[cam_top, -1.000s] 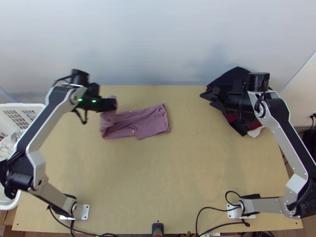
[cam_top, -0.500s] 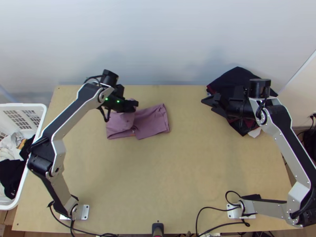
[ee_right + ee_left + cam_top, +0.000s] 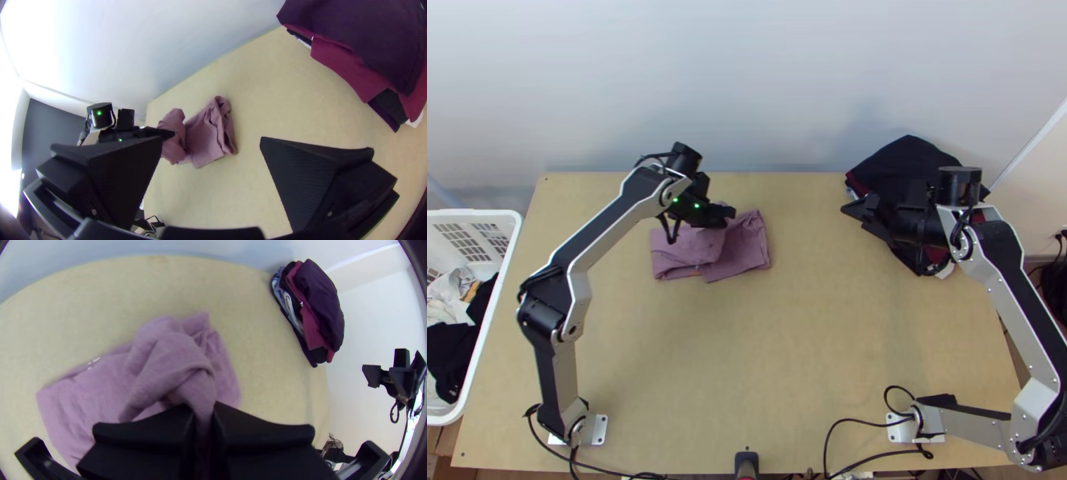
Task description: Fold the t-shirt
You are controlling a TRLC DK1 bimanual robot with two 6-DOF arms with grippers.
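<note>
Robot lab or workshop bench, by the look of it; wider room can't be told. Top view: light wooden table [image 3: 747, 360], two jointed arms, left arm [image 3: 599, 232] and right arm [image 3: 1023, 296], rising from metal base plates at lower left [image 3: 599, 430] and lower right [image 3: 899, 432]. Black cables [image 3: 607, 470] trail along the near edge. Plain pale wall [image 3: 747, 80] behind. Laundry corner feel as well: white slatted basket [image 3: 475, 213] at left edge, loose garments [image 3: 447, 344] inside; pile of dark clothes [image 3: 899, 160] at upper right.
</note>
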